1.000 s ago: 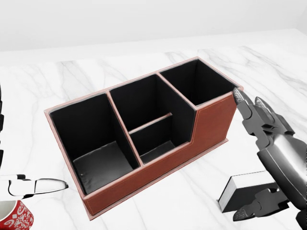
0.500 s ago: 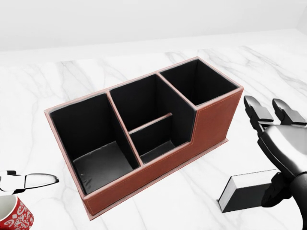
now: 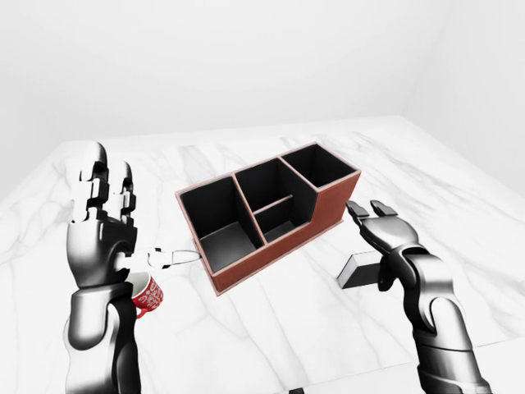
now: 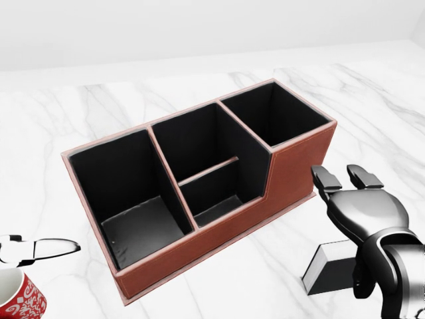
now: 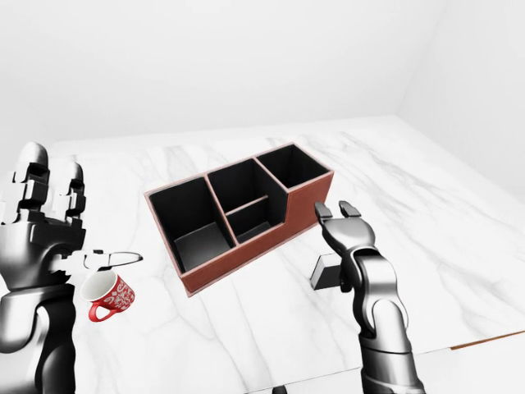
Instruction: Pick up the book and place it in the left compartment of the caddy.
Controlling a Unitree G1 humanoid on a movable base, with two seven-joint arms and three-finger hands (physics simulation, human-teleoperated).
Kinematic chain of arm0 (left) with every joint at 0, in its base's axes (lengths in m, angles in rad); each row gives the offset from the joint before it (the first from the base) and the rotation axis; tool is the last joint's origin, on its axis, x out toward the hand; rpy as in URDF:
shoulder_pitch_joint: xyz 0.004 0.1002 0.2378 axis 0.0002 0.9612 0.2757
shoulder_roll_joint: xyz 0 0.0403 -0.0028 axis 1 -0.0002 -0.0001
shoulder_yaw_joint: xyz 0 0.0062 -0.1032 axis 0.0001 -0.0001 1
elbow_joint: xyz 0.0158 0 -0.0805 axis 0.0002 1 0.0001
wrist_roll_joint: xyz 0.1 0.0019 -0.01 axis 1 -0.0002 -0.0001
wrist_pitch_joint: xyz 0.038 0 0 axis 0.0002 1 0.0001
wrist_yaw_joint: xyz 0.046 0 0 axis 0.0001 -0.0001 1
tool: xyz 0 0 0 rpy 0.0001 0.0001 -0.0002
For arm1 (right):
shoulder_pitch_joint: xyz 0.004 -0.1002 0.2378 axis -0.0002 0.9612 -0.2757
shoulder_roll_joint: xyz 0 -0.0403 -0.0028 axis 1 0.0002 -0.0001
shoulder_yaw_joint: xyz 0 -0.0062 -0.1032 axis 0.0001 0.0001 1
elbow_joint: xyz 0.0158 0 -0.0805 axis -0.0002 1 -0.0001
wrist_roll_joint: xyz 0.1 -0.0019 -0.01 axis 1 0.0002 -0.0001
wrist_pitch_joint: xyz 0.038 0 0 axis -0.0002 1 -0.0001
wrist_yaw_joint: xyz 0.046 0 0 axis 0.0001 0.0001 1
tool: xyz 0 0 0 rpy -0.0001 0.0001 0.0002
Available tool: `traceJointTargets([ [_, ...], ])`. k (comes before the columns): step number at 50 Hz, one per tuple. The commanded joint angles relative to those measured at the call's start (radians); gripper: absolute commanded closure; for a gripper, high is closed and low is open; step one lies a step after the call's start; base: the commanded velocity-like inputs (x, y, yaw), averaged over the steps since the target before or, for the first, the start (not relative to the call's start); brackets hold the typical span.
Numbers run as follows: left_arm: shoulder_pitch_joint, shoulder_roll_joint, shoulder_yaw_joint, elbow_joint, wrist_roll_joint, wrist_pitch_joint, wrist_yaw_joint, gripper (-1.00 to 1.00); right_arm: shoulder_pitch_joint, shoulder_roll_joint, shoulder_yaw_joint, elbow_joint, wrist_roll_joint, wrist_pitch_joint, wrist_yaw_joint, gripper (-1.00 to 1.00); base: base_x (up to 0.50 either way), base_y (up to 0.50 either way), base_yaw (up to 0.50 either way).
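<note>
**Right hand spread over a half-hidden book, caddy empty**

The right hand [image 4: 355,199] hangs with its fingers apart directly above the book [image 4: 330,267], palm down; in the head view the wrist and forearm cover the book's right part, so only its pale left end and a strip of dark cover show; whether any finger touches the book cannot be told, since the thumb drops in front of it and hides the contact line. The book stands on its edge on the marble table [image 4: 372,106], under and slightly to the left of that hand, apart from the caddy [image 4: 219,239]; its title or spine markings are too small to make out.

The caddy stands just to the left of the right hand's fingertips in the head view, close but not touching; its three compartments show black inner walls, and the middle one is split by a low divider; the left compartment [image 4: 129,199] is the farthest from the right hand and holds nothing visible, though its nearer floor is hidden by the wall.

The left hand [image 3: 102,213] is raised upright well to the left of the caddy, fingers apart and gripping nothing; the head view cuts it off, leaving only a fingertip at the left edge. A red mug [image 5: 107,297] sits just below that hand; in the left-eye view the forearm hides part of it.
</note>
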Motion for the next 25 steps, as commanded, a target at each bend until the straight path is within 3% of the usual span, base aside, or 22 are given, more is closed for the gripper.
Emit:
traceJointTargets([
  [1,-0.006,0.006,0.013,-0.002,-0.005,0.000,0.008,-1.00,-0.060,-0.010,0.035,0.165,-0.040,0.010,0.000,-1.00,0.00,0.00,0.00],
  [11,-0.007,0.010,0.024,-0.002,-0.012,0.000,0.012,-1.00,-0.145,-0.036,0.065,0.369,-0.024,0.055,-0.055,-1.00,0.00,0.00,0.00],
  [25,-0.008,0.011,0.024,-0.006,-0.010,0.000,0.015,-1.00,-0.212,-0.067,0.092,0.612,0.009,0.086,-0.184,-1.00,0.00,0.00,0.00],
])
